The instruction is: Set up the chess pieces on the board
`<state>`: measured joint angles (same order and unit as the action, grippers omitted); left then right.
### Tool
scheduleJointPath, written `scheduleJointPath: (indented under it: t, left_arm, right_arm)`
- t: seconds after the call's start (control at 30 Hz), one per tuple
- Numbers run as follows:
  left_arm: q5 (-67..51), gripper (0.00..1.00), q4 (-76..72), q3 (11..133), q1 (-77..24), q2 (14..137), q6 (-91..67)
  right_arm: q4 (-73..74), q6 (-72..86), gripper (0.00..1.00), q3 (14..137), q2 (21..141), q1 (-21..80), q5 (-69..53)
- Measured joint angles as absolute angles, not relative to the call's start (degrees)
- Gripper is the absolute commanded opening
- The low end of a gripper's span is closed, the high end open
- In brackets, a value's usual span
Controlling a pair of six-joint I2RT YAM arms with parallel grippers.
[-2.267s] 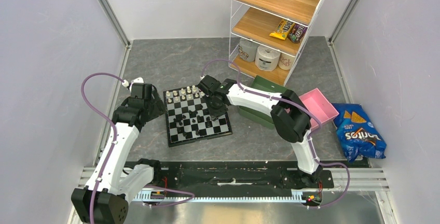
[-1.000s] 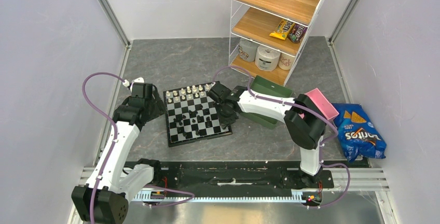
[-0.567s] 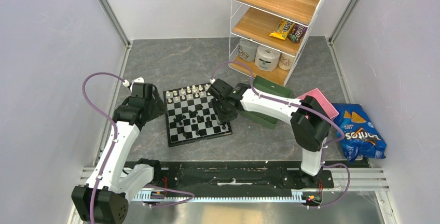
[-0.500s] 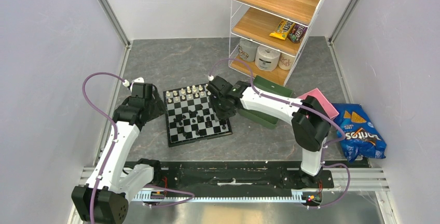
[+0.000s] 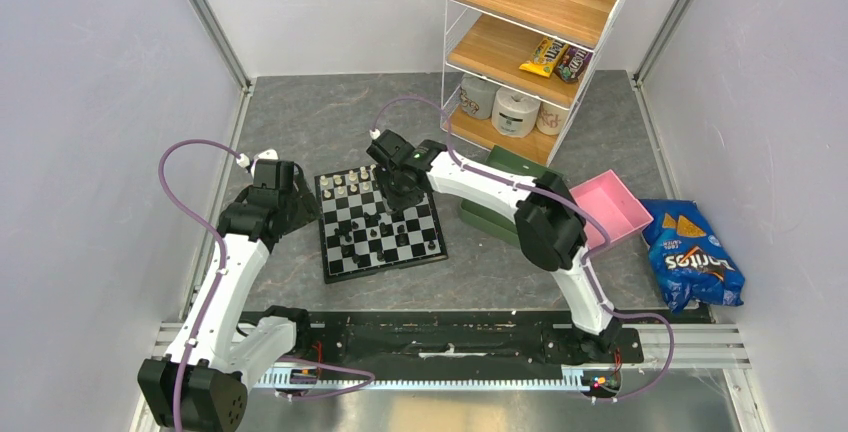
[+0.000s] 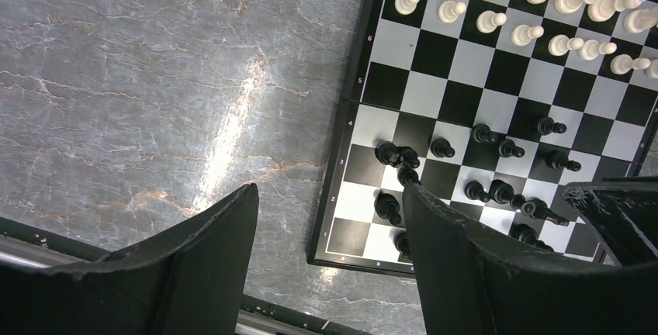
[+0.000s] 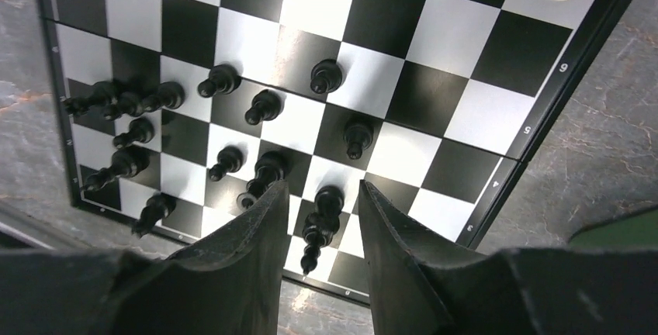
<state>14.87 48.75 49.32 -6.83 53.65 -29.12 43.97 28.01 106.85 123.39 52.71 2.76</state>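
Note:
The board [image 5: 338, 260] lies in the middle of the table. Cream pieces [image 5: 350, 183] stand in its far rows. Black pieces [image 5: 372, 230] are scattered over the near half, some clustered or lying. My right gripper [image 5: 396, 192] hovers over the far middle of the board, open. In the right wrist view its fingertips [image 7: 273, 195] frame black pieces [image 7: 327, 200] standing on the board [image 7: 388, 32] below, with nothing gripped. My left gripper [image 5: 292, 204] hangs open beside the board's left edge. In the left wrist view that gripper [image 6: 326, 195] is over the board's border [image 6: 353, 110] and grey table.
A wire rack [image 5: 530, 47] with wooden shelves, toilet rolls and snacks stands at the back right. A green tray [image 5: 512, 174] lies right of the board, a pink tray [image 5: 612, 207] beyond it, and a blue chips bag [image 5: 692, 257] at the far right.
My right gripper has moved from the board's right edge up and left over the far middle, and its jaws have parted. The left arm has not moved.

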Motion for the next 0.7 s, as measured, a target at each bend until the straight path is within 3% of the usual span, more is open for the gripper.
scheduleJointPath:
  t: [0.7]
  left_arm:
    - [14.9,0.76,48.75,49.32,-6.83,53.63,-29.12]
  right_arm:
    - [47.57,26.5,0.3,112.55,130.28,51.09,4.1]
